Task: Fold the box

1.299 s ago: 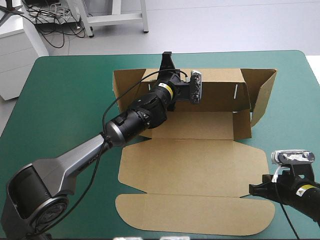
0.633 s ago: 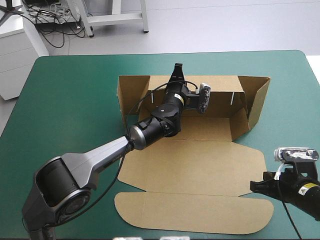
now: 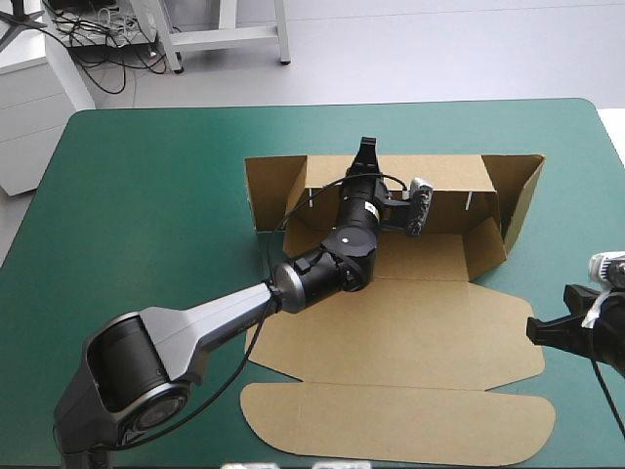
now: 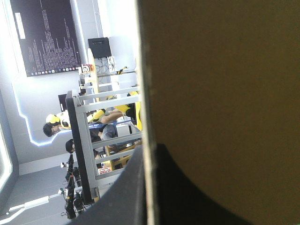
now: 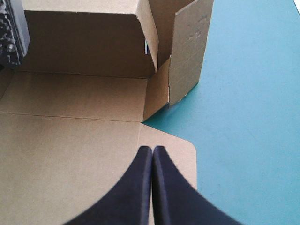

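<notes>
Pinching box (image 3: 420, 322) wall, seemingly: left jaws | right jaws closed, empty, over rounded brown flap.

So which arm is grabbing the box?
The left end effector: shut on the box, at its far wall; the right end effector, over the flat lid, grips nothing.

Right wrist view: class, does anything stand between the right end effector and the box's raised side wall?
Nothing visible does. The right end effector, shut, sits at the corner of the flat panel of the box. Only bare brown board lies ahead of it, up to the raised side wall.
</notes>
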{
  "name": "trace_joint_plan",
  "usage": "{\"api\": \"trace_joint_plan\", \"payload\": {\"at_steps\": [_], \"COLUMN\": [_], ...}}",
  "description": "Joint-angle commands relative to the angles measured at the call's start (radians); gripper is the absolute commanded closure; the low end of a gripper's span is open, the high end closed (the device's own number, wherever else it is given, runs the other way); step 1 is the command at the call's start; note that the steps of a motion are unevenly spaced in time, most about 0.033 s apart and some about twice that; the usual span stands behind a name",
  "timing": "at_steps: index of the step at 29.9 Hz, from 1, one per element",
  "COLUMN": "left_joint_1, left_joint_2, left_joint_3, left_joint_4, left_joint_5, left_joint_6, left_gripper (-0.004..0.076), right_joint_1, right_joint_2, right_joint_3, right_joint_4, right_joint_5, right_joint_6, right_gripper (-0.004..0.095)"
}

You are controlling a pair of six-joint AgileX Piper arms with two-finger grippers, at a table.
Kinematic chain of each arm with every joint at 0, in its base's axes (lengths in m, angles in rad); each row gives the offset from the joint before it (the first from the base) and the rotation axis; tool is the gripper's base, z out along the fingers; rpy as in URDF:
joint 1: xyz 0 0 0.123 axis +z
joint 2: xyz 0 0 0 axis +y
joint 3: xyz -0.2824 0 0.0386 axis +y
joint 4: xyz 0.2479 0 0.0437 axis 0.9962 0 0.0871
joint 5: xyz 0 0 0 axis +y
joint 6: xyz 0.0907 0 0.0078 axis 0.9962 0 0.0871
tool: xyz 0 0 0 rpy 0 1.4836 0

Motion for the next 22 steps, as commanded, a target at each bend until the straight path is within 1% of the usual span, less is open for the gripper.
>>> {"api": "trace_joint_plan", "payload": {"at_steps": [1, 13, 15, 18, 22], "left_joint_1": [-0.04, -0.064, -0.064, -0.064, -0.064], "left_joint_2": [-0.046, -0.046, -0.046, -0.046, -0.046], "left_joint_3": [-0.028, -0.028, -0.028, -0.028, -0.028], "left_joint_4": [0.046, 0.046, 0.053, 0.075, 0.106], "left_joint_5": [0.009, 0.022, 0.022, 0.022, 0.02], "left_joint_6": [-0.027, -0.054, -0.05, -0.05, -0.05], "left_gripper": [0.0734, 0.0734, 0.0734, 0.0734, 0.0734], "right_joint_1": [0.0, 0.0, 0.0, 0.0, 0.0], "right_joint_2": [0.043, 0.128, 0.144, 0.179, 0.242], "right_joint_3": [-0.056, -0.072, -0.093, -0.165, -0.295], "right_joint_4": [-0.013, -0.026, -0.036, -0.061, -0.059], "right_joint_5": [-0.039, -0.038, -0.036, -0.003, 0.06], "right_joint_6": [0.012, 0.041, 0.041, 0.041, 0.041], "right_gripper": [0.0924, 0.0914, 0.0878, 0.0772, 0.0568]}}
